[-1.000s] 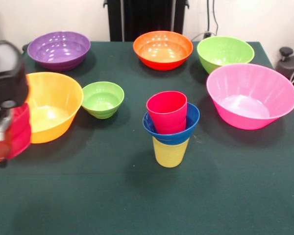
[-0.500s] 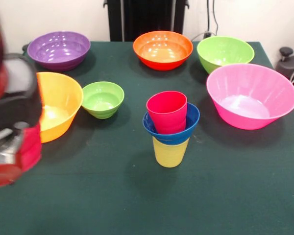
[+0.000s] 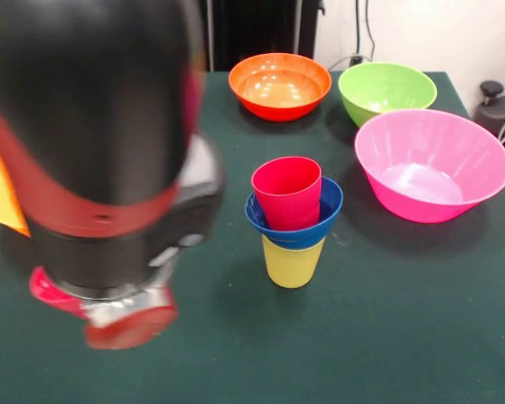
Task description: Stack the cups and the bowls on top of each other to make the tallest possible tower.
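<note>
The tower stands at the table's middle: a yellow cup at the bottom, a small blue bowl on it, and a red cup upright in the bowl. My arm is a large black and red blur close to the camera, left of the tower and apart from it. Its lower end is a red and silver blur. I cannot make out the gripper there, or whether it holds anything. I cannot pick out the small red bowl. The arm hides the purple bowl and the small green bowl.
A medium orange bowl and a medium green bowl stand at the far side. A large pink bowl stands right of the tower. A sliver of the large orange-yellow bowl shows at the left edge.
My arm has swung from the left edge towards the middle and now covers much of the left of the picture. The tower and the bowls still in view have not moved.
</note>
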